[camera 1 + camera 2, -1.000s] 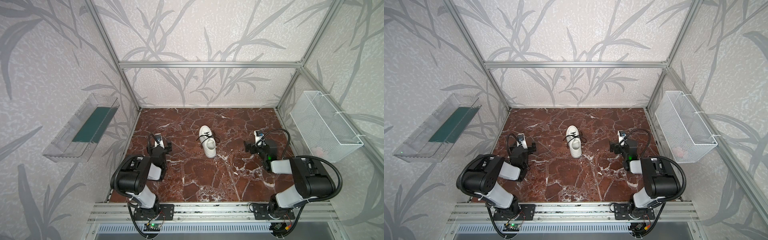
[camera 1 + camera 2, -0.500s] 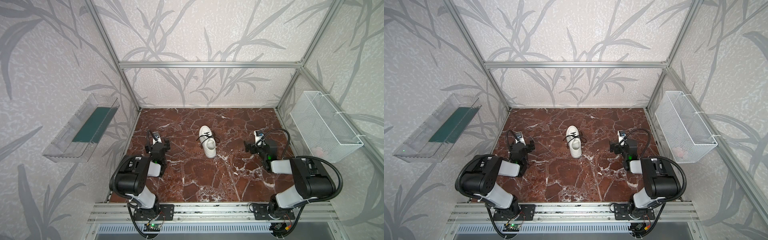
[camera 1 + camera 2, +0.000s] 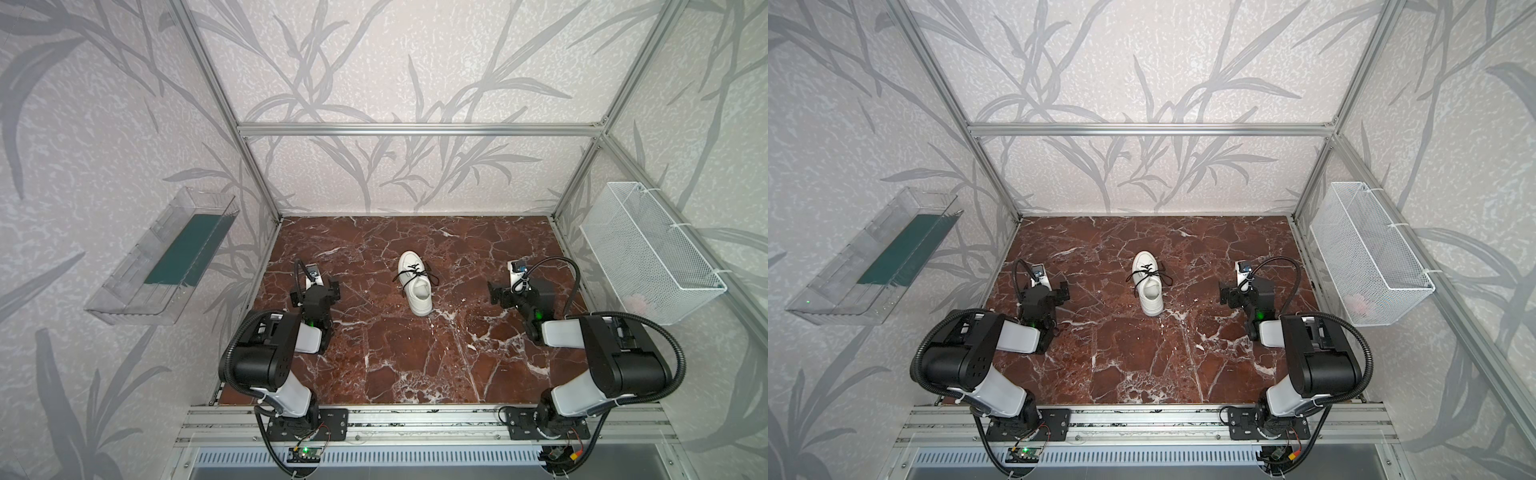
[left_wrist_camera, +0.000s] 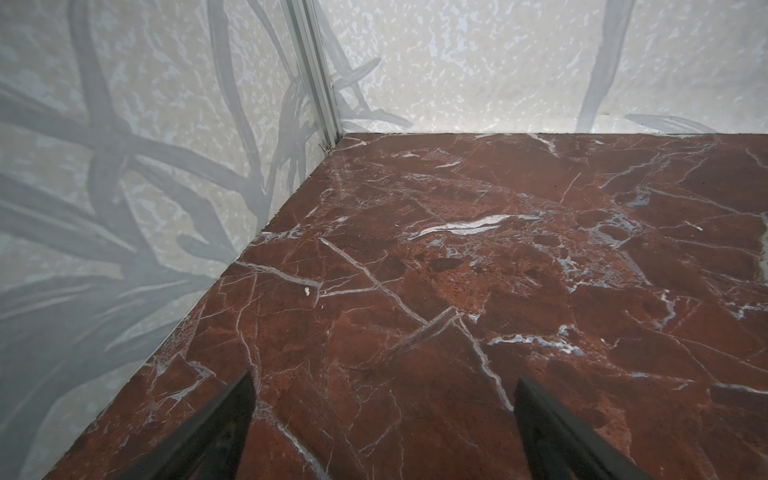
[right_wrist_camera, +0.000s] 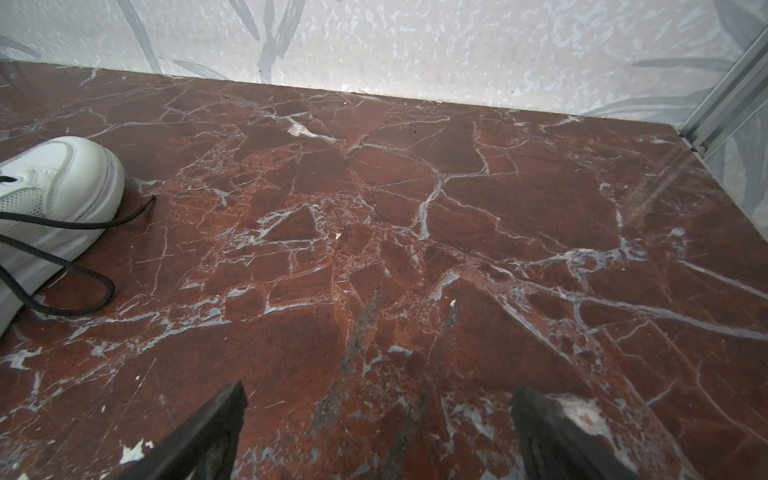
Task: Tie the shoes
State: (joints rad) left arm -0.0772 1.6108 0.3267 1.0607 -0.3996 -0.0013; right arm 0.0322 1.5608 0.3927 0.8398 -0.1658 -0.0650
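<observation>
A white low-top shoe (image 3: 417, 291) (image 3: 1149, 293) lies mid-table in both top views, toe toward the back wall. Its black laces (image 3: 415, 275) (image 3: 1148, 274) are tied in a bow and trail off both sides. The right wrist view shows the shoe's toe (image 5: 58, 187) with a lace (image 5: 83, 270) curling over the marble. My left gripper (image 3: 314, 291) (image 3: 1044, 293) (image 4: 382, 386) hovers open left of the shoe, nothing between its fingers. My right gripper (image 3: 515, 291) (image 3: 1246, 293) (image 5: 378, 395) stands open to the shoe's right, also empty. Both are well apart from the shoe.
The red-brown marble table (image 3: 415, 357) is walled by patterned panels and an aluminium frame. A clear plastic tray (image 3: 166, 266) hangs on the left wall. A white wire basket (image 3: 648, 253) hangs on the right wall.
The left arm has shifted slightly, its gripper turning a little. The shoe and the right arm have not moved.
</observation>
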